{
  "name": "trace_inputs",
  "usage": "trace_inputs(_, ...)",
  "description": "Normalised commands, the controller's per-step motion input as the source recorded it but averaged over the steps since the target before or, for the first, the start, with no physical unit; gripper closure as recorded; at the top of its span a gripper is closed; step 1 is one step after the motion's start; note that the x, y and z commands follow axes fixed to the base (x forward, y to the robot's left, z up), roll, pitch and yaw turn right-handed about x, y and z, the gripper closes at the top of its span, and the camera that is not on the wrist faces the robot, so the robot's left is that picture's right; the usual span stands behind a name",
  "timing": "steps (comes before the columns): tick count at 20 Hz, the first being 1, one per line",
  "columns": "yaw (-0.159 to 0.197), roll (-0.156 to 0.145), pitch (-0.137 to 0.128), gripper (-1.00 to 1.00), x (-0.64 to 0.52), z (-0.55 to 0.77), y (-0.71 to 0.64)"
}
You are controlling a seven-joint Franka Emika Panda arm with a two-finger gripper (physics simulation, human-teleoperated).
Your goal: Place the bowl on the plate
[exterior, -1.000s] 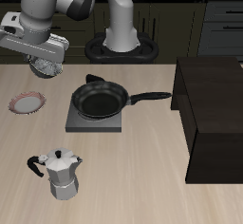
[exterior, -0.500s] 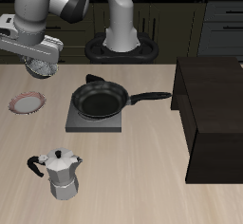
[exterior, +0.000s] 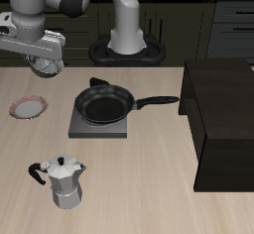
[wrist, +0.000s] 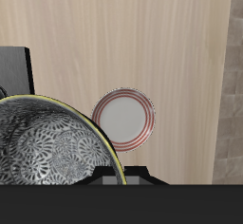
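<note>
Fingers of my gripper (exterior: 45, 63) are closed on the bowl (wrist: 47, 142), holding it in the air. I see the plate (wrist: 124, 119) lying on the table (wrist: 142, 38) below, beside the bowl's rim.

The bowl (wrist: 52, 147) is very close to the camera — grey and white with speckles inside and a thin yellowish edge, and part of it is cut off by the picture's border. Just beside it, down on the pale wooden table (wrist: 142, 38), lies the plate (wrist: 124, 119) — round, with a red rim and a whitish middle. A dark block (wrist: 14, 71) pokes in at one edge
</note>
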Motion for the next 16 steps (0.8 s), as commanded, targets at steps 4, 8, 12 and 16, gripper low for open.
trace_inputs(4,0.011,0.007,-0.079,1.0,-0.02,0.17,-0.23)
trace_inputs(8,0.006,0.039,0.018,1.0,0.11,0.01,-0.16)
trace_inputs(12,-0.026,-0.058,0.013,1.0,0.09,-0.06,-0.3)
trace_inputs(16,0.03,-0.001,0.004,1.0,-0.01,-0.13,-0.12)
